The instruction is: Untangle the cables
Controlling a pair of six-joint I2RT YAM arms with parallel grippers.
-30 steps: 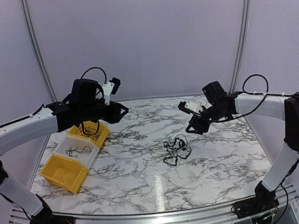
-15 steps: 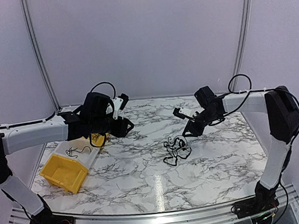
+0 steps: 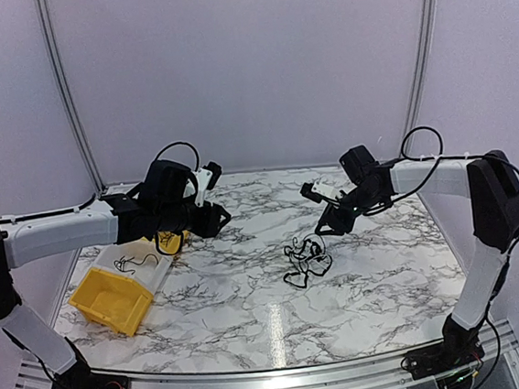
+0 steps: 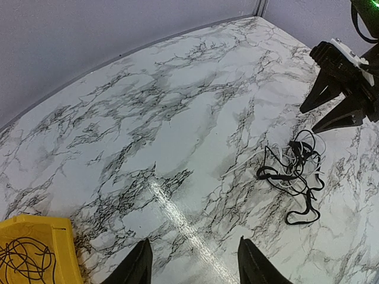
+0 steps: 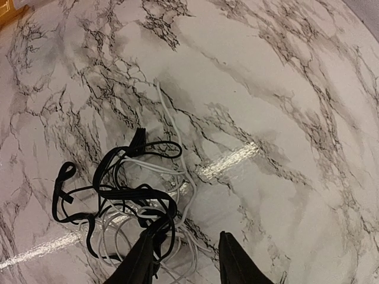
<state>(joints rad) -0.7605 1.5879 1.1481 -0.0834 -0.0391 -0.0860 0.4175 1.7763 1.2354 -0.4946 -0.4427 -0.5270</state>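
Hovering right pincer (image 3: 330,226) tilted down above cables (image 3: 304,259), jaws apart.

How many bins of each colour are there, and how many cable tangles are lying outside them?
yellow bins: 2
white bin: 1
cable tangle on the marble: 1
Total: 4

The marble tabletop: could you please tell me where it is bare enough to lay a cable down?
Bare marble lies between the cable clump and the near edge, and in the far middle between the left gripper and right gripper. Crowded: the bins at the left edge, and around the clump.
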